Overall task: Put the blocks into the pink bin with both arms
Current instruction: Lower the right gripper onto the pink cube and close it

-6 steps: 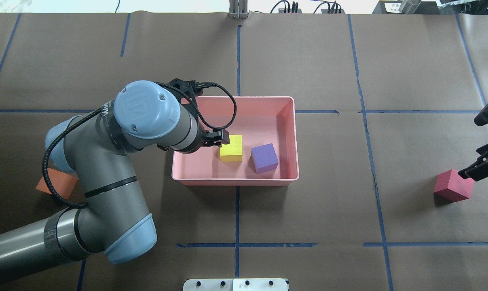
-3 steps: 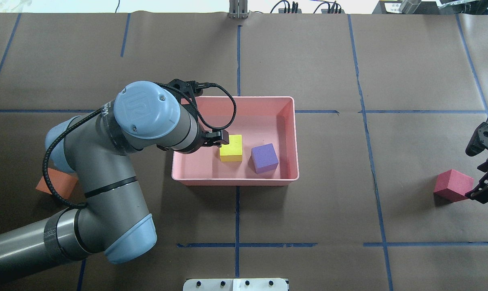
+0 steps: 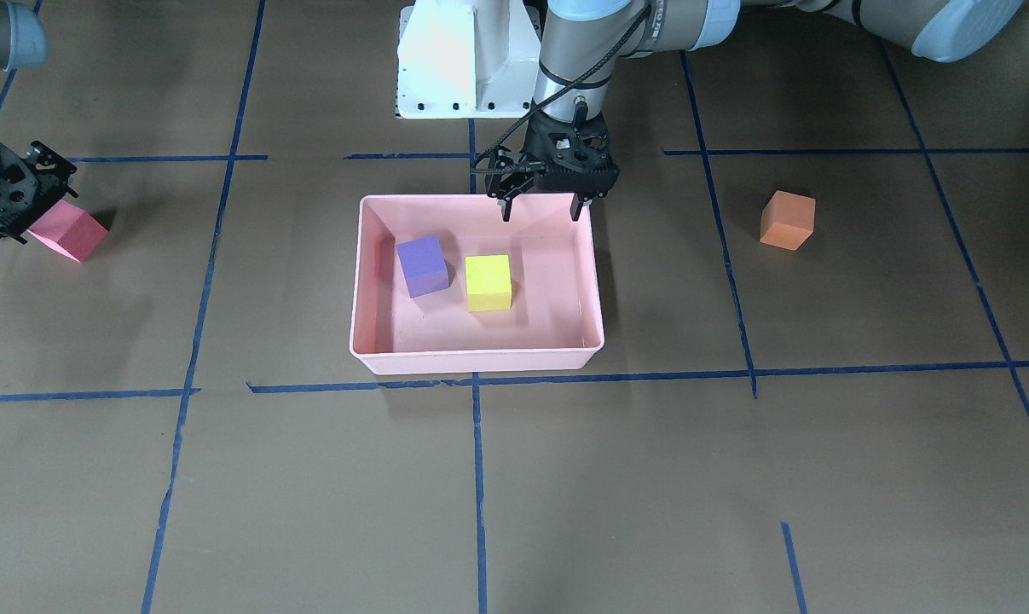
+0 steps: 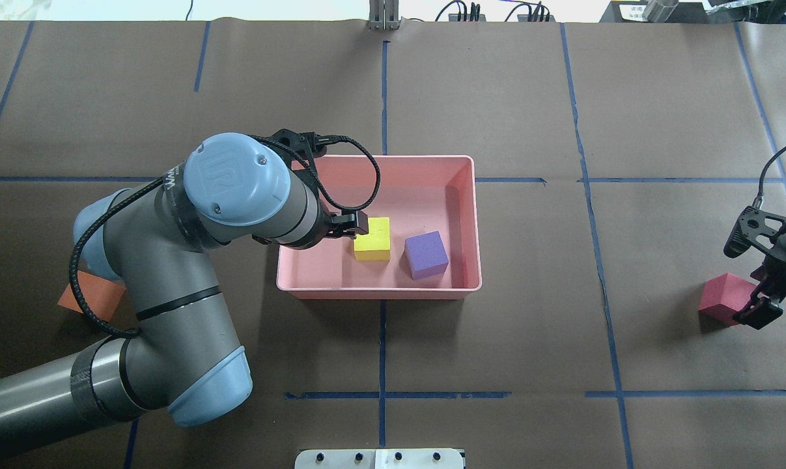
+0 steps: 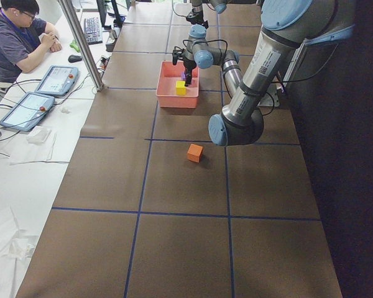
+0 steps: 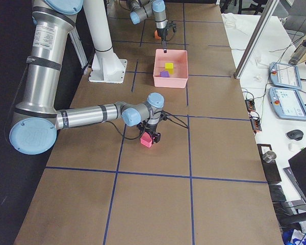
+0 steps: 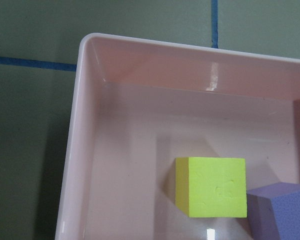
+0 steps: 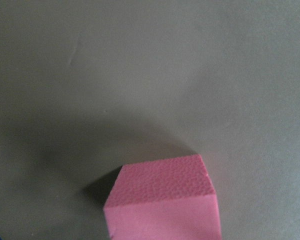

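Observation:
The pink bin (image 3: 476, 365) holds the yellow-green block (image 3: 488, 281) and the purple block (image 3: 422, 264) side by side; both also show in the left wrist view (image 7: 212, 187) (image 7: 280, 210). My left gripper (image 3: 540, 209) is open and empty, above the bin's robot-side wall, next to the yellow-green block (image 4: 372, 238). The orange block (image 3: 788, 220) lies on the table beside my left arm. My right gripper (image 4: 760, 293) looks open, low at the outer side of the red-pink block (image 4: 725, 299), which fills the bottom of the right wrist view (image 8: 162, 200).
The table is covered in brown paper with blue tape lines. The white pedestal (image 3: 463, 60) stands just behind the bin. My left arm's elbow (image 4: 204, 384) overhangs the table near the orange block (image 4: 90, 293). An operator (image 5: 18, 31) sits at the far side desk.
My right gripper has swung in from the table's edge and come down against the red-pink block's outer side. My left gripper has hardly moved. The blocks have not moved.

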Tool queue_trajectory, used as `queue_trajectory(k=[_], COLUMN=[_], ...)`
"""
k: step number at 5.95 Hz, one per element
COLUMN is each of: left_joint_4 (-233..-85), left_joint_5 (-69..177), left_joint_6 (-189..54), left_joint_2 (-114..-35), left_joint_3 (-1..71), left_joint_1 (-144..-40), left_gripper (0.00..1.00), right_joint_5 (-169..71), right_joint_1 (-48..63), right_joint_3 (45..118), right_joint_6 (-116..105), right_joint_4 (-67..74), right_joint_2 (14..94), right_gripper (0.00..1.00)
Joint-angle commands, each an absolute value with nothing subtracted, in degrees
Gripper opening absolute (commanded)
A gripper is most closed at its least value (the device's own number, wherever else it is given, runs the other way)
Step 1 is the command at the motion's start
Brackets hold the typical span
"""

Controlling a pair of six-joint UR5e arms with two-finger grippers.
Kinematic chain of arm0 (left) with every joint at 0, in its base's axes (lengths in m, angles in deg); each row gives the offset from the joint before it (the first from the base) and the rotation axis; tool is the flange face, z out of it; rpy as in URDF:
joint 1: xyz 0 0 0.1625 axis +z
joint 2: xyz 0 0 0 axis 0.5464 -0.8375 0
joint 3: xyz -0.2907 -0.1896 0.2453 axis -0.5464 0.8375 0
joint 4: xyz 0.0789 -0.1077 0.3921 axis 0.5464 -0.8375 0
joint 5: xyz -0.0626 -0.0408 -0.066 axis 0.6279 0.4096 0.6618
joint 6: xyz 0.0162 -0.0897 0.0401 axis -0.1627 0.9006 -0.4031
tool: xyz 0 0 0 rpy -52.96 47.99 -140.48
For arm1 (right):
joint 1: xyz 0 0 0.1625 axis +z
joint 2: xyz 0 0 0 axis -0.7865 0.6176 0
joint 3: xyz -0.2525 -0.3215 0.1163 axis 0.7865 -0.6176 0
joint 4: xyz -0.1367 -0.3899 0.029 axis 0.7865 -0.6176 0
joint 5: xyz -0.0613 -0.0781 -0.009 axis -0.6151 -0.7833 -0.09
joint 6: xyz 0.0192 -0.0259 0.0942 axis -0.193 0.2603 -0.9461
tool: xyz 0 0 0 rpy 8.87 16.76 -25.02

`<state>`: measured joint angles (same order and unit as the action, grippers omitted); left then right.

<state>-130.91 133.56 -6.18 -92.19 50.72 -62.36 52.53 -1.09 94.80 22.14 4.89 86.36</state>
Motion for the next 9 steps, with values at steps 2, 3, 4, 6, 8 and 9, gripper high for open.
queue_trajectory(k=[2, 3, 4, 6, 8, 9], left_joint_4=[-130.91, -130.91, -130.82, -130.73, -127.6, -126.79], left_joint_5=[133.6, 133.6, 133.77, 134.04, 135.61, 141.71], left_joint_6=[-6.18, -6.18, -6.35, -11.33, -23.16, -29.41], left_joint_2=[-92.1, -92.1, -92.1, -90.45, -88.68, -87.46], left_joint_3=[50.72, 50.72, 50.8, 51.15, 52.29, 52.38], left_joint_1=[-62.3, -62.3, -62.3, -62.65, -64.22, -68.67], left_gripper=[1.0, 1.0, 1.0, 1.0, 1.0, 1.0], right_joint_5=[52.23, 51.53, 52.31, 53.71, 56.08, 56.44], right_joint_1=[-4.48, -5.18, -5.19, -5.02, -5.01, -5.01], right_joint_3=[93.57, 93.66, 95.4, 97.96, 99.1, 101.11], right_joint_6=[16.12, 13.91, 8.66, -4.42, -20.13, -26.22], right_joint_4=[4.66, 4.48, 4.57, 4.04, 3.0, -4.5], right_joint_2=[84.42, 84.06, 83.88, 81.08, 75.38, 69.35], right_gripper=[0.65, 0.54, 0.5, 0.51, 0.51, 0.51])
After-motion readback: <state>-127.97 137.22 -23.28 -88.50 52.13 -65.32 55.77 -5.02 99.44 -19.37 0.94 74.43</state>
